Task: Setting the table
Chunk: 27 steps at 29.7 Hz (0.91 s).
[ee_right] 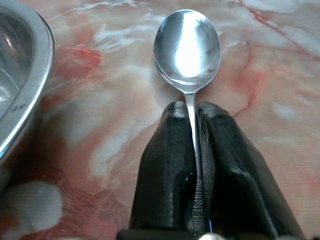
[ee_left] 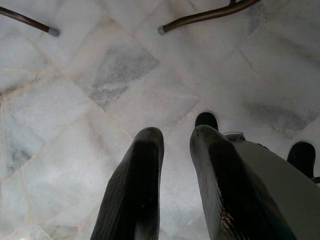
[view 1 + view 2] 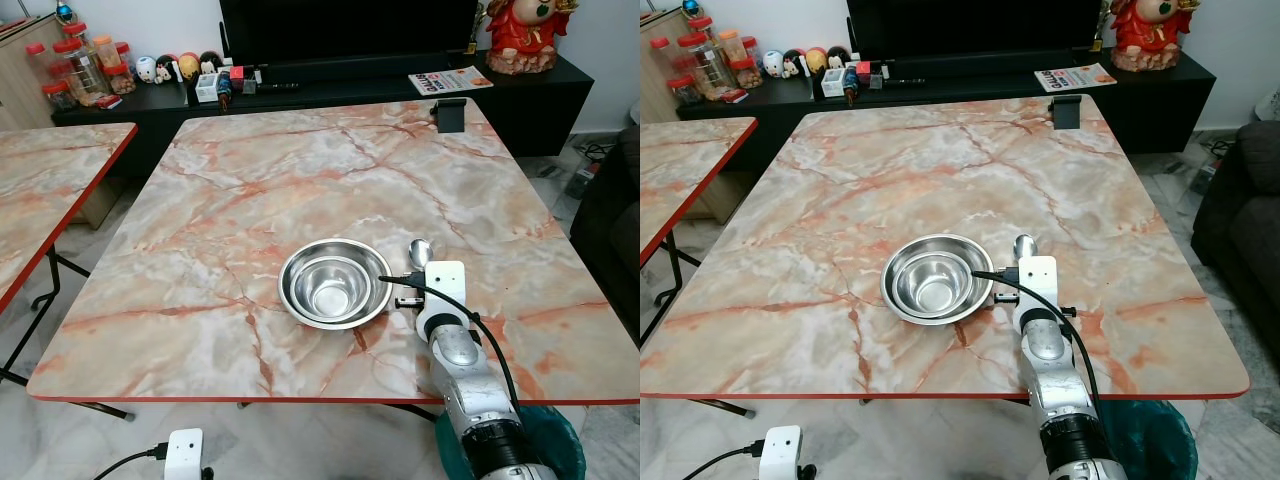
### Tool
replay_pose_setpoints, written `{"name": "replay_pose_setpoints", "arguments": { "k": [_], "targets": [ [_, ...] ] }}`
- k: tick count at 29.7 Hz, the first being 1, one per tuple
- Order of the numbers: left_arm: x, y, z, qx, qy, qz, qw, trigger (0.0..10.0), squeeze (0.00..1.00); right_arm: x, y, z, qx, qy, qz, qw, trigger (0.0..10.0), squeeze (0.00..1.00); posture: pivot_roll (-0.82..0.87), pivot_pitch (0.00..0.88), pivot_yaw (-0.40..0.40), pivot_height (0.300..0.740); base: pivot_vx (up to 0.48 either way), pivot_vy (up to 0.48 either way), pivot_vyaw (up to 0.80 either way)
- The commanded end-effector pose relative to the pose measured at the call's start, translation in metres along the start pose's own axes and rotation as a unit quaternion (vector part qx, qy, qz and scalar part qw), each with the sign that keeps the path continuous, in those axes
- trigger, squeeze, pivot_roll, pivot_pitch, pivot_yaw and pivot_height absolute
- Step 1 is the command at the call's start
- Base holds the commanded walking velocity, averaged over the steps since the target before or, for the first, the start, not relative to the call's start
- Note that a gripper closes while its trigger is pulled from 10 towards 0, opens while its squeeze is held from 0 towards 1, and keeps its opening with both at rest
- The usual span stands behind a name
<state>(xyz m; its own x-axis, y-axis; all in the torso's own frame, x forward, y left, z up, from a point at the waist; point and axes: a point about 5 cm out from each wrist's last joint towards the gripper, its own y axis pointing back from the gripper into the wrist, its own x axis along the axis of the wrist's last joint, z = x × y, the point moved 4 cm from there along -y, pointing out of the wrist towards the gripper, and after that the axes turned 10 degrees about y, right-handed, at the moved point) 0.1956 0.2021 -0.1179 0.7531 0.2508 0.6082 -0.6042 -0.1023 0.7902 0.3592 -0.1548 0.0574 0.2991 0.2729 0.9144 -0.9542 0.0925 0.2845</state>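
Left gripper (image 2: 170,150) hanging idle down over the pale tiled floor (image 2: 100,90), fingers a little apart and holding nothing. Further right, steel bowl (image 3: 334,283) sitting on the marble table (image 3: 250,180) toward the near edge, another smaller bowl nested inside by the look of it. Right next to that, right gripper (image 1: 192,117) down at the tabletop, clamped tight on the handle of a spoon (image 1: 187,47), spoon bowl facing up just beside the steel bowl's rim.
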Motion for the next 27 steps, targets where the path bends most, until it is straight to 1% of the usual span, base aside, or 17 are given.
{"name": "replay_pose_setpoints", "arguments": {
  "k": [1, 13, 15, 16, 17, 18, 19, 21, 24, 25, 27],
  "targets": [
    [-0.003, 0.001, -0.006, 0.005, 0.002, -0.009, 1.000, 10.0, 0.00, -0.009, 0.000, -0.006, 0.011, -0.001, -0.022, 1.000, 10.0, 1.00, -0.01, 0.043, 0.105, 0.740, 0.000, 0.000, 0.00],
    [-0.001, 0.000, -0.006, 0.004, 0.002, -0.008, 1.000, 10.0, 0.00, -0.008, 0.000, -0.007, 0.009, -0.001, -0.022, 1.000, 10.0, 1.00, -0.01, 0.041, 0.104, 0.740, 0.000, 0.000, 0.00],
    [0.000, 0.000, -0.006, 0.004, 0.002, -0.008, 1.000, 10.0, 0.00, -0.006, -0.001, -0.006, 0.006, -0.001, -0.018, 1.000, 10.0, 1.00, -0.01, 0.040, 0.104, 0.740, 0.000, 0.000, 0.00],
    [0.000, 0.000, -0.006, 0.004, 0.002, -0.007, 1.000, 10.0, 0.00, 0.000, -0.001, -0.006, 0.004, 0.000, -0.001, 1.000, 10.0, 0.97, -0.01, 0.040, 0.104, 0.740, 0.000, 0.000, 0.00],
    [0.000, 0.000, -0.006, 0.004, 0.002, -0.007, 1.000, 10.0, 0.00, 0.003, -0.001, -0.006, 0.004, 0.002, 0.008, 1.000, 10.0, 0.97, -0.01, 0.040, 0.104, 0.740, 0.000, 0.000, 0.00],
    [0.000, 0.000, -0.006, 0.004, 0.002, -0.007, 1.000, 10.0, 0.00, 0.006, -0.001, -0.005, 0.003, 0.006, 0.017, 1.000, 10.0, 0.00, -0.01, 0.041, 0.105, 0.740, 0.000, 0.000, 0.00],
    [0.000, 0.000, -0.006, 0.004, 0.003, -0.007, 1.000, 10.0, 0.00, 0.010, -0.001, -0.005, 0.001, 0.011, 0.028, 1.000, 10.0, 0.00, -0.01, 0.040, 0.104, 0.740, 0.000, 0.000, 0.00],
    [0.000, 0.000, -0.005, 0.004, 0.003, -0.007, 1.000, 10.0, 0.00, 0.022, 0.001, -0.002, -0.008, 0.000, 0.060, 0.998, 10.0, 0.00, -0.01, 0.039, 0.104, 0.740, 0.000, 0.000, 0.00],
    [0.001, 0.000, -0.005, 0.004, 0.003, -0.006, 1.000, 10.0, 0.00, 0.032, 0.002, -0.001, -0.013, -0.008, 0.086, 0.996, 10.0, 0.00, -0.01, 0.039, 0.104, 0.740, 0.000, 0.000, 0.00],
    [0.001, 0.000, -0.005, 0.003, 0.003, -0.006, 1.000, 10.0, 0.00, 0.039, 0.004, 0.000, -0.015, -0.016, 0.104, 0.994, 10.0, 0.00, -0.01, 0.039, 0.105, 0.740, 0.000, 0.000, 0.00],
    [0.001, 0.000, -0.005, 0.003, 0.003, -0.006, 1.000, 10.0, 0.00, 0.043, 0.005, 0.000, -0.018, -0.019, 0.114, 0.993, 10.0, 0.00, -0.01, 0.039, 0.105, 0.740, 0.000, 0.000, 0.00]
  ]
}}
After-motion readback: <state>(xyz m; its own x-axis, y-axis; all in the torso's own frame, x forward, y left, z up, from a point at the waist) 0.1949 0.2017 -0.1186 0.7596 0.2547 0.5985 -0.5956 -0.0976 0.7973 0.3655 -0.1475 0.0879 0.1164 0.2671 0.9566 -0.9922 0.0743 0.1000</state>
